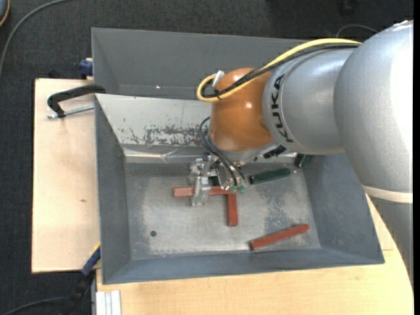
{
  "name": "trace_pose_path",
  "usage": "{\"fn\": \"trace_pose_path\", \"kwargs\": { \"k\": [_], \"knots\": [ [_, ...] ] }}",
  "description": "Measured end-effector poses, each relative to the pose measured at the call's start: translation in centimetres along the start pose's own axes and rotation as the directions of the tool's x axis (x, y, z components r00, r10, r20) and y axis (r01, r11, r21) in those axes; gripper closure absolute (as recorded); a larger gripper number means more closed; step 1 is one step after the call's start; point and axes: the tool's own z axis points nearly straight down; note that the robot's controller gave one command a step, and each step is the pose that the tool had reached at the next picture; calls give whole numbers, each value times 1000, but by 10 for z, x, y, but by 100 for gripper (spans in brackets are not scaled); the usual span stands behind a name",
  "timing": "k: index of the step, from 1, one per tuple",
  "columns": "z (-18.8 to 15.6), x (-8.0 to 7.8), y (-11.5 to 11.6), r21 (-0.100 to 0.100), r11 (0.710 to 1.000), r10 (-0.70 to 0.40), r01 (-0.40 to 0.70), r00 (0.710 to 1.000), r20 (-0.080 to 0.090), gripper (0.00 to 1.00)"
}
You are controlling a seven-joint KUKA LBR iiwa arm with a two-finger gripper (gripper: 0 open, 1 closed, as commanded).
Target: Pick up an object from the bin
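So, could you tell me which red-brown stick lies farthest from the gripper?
The lone stick at the view's lower right; the other two lie beside the gripper.

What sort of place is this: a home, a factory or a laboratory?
Probably a robotics laboratory: a silver KUKA arm reaches into a grey metal bin of red-brown flat sticks, and loose cables lie on the dark carpet.

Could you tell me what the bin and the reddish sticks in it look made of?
The bin looks like grey sheet metal: dull sheen, scuffed back wall. The reddish sticks look matte, perhaps painted wood or plastic; I cannot tell which.
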Motion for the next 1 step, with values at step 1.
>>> {"fn": "trace_pose_path", "kwargs": {
  "k": [1],
  "knots": [
    [-125,12,-2,1,989,-146,146,989,13,100]
  ]
}}
